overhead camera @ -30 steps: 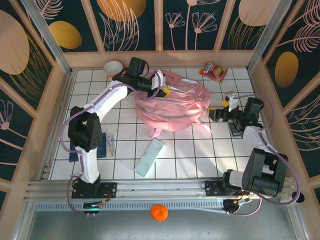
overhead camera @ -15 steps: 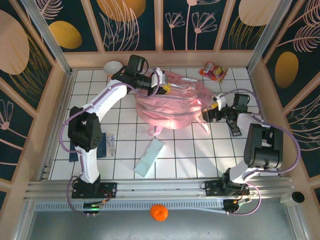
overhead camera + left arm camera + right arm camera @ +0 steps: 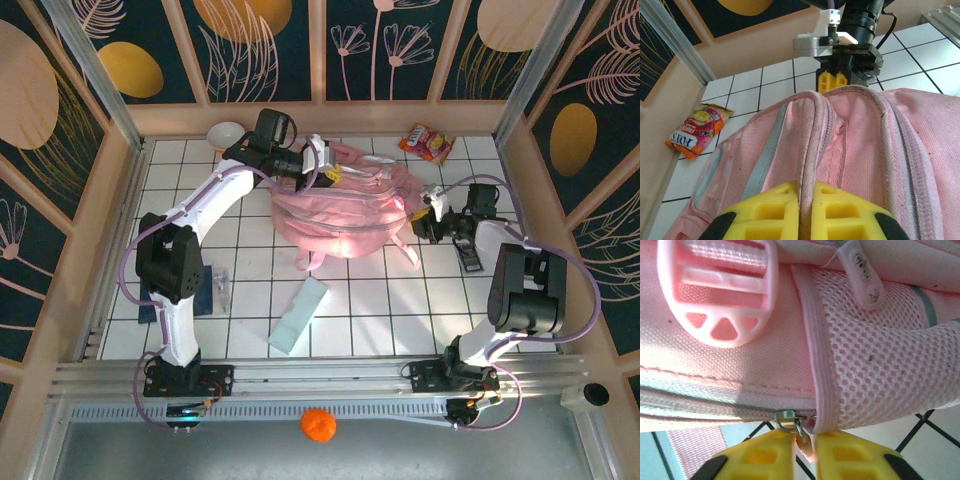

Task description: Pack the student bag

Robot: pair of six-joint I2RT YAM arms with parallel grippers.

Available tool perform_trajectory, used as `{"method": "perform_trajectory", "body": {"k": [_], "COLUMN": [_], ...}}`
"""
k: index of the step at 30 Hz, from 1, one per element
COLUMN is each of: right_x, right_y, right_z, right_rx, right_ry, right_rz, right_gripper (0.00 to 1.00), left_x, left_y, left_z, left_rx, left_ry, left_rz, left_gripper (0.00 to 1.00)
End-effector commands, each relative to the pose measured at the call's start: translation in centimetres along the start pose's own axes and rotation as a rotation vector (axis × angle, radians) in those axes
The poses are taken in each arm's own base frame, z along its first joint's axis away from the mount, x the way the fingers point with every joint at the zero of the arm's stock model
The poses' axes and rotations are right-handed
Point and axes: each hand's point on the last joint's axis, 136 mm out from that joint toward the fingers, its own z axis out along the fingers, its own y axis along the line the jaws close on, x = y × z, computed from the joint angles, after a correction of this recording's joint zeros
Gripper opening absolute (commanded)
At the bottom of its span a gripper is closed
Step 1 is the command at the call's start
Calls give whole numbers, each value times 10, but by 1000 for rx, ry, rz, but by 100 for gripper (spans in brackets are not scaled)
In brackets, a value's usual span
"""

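Wide white-tiled bench (image 3: 400,320) below us, and the student bag (image 3: 345,215) lies slumped at its far middle, a big soft mound of pink woven fabric that dwarfs everything else out here. Loose goods wait around it: a pale green flat pad (image 3: 298,316) on the near side, a crinkly red-and-yellow snack packet (image 3: 427,142) off at the far right, and a round white bowl (image 3: 226,134) at the far left. With all that lying outside, I'd call the packing barely started. Now the grips. The left fingers (image 3: 790,200), chunky yellow blocks, are clamped tight on a rounded, corded pink seam edge running over the top of the bag. That reads to me as an anchor, keeping the floppy cloth taut so it won't drag. On the bag's right side there's a band of open pink mesh (image 3: 875,365) edged in smooth piping, with a glossy pink plastic buckle (image 3: 717,295) full of cut-outs beside it. Just under the mesh, the right fingers (image 3: 787,457) are pinched narrow on a small pink zip tab (image 3: 807,442) hanging from its metal slider (image 3: 786,416). My guess is one side braces while the other is set to draw the zip open.
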Motion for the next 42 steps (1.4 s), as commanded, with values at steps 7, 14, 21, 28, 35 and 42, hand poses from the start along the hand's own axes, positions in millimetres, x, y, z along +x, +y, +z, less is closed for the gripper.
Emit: {"method": "perform_trajectory", "body": {"k": [7,14,21,28,35,42], "right_x": [-30,-50,-55,-68,-77,-67], "right_y": [8,29,79,116,135,151], "right_z": [-19,-25,-6,-15,-24,-14], "right_rx": [-35,-64,-134,-177,-166,-117], "right_ry": [-88,-107,-16,-56,-61,1], "right_rz": [11,74,129,225,433,688], "right_gripper": [0,0,0,0,0,0], "left_x": [-46,-23,-18,-17,-24,-45], "left_y": [25,51,66,81,73,68], "left_z": [-20,-17,-9,-12,2,15], "left_rx": [-158,-388,-600,-764,-848,-961], "left_ry": [-79,60,104,117,24,-85], "left_rz": [164,129,47,-49,-230,-462], "left_gripper": [0,0,0,0,0,0]}}
